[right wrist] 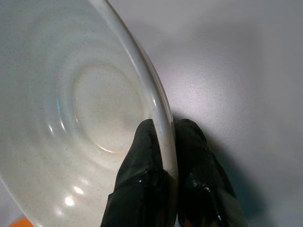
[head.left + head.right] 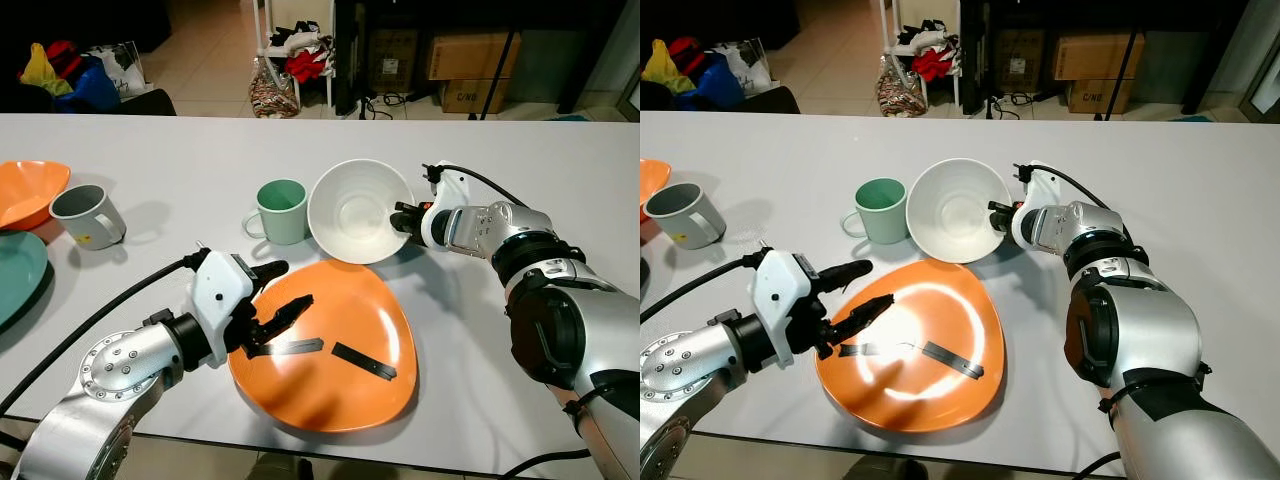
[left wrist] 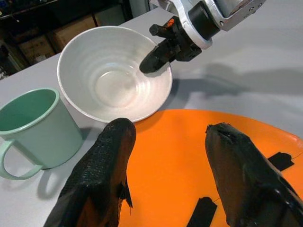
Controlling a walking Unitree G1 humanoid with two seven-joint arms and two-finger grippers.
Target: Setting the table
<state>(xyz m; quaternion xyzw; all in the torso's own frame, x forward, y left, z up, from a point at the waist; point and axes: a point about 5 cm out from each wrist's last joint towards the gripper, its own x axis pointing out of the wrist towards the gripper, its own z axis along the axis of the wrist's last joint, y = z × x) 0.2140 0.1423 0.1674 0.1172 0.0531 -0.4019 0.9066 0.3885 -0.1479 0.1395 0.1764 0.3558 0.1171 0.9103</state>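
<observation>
Right hand (image 2: 404, 219): fingers closed thin on the rim of the white bowl (image 2: 358, 210), one finger inside the wall, one outside, seen plainly in the right wrist view. Bowl is tilted up on edge, its far lip toward the green mug (image 2: 281, 211), its near lip just over the back edge of the orange plate (image 2: 325, 343).

Left hand (image 2: 277, 314): fingers spread wide, holding nothing, hovering over the near-left part of the orange plate; two black strips on the plate lie below and beside its right finger.

Risks, as judged from here:
- Pinch is on one small spot of a smooth, thin rim, with the bowl's weight hanging off to one side. Bowl could pivot or slip out of the right hand if swung quickly.
- Green mug sits just beside the bowl on the side away from the right hand; a sideways sweep could knock it.
- Lowering the bowl onto the plate with the left hand under the path risks contact between bowl and left fingers.
- Bowl set down half on the plate edge, half on the tabletop (image 2: 520, 150), would rock

Grey mug (image 2: 88, 216) and other dishes well off beyond the left hand; not a concern
</observation>
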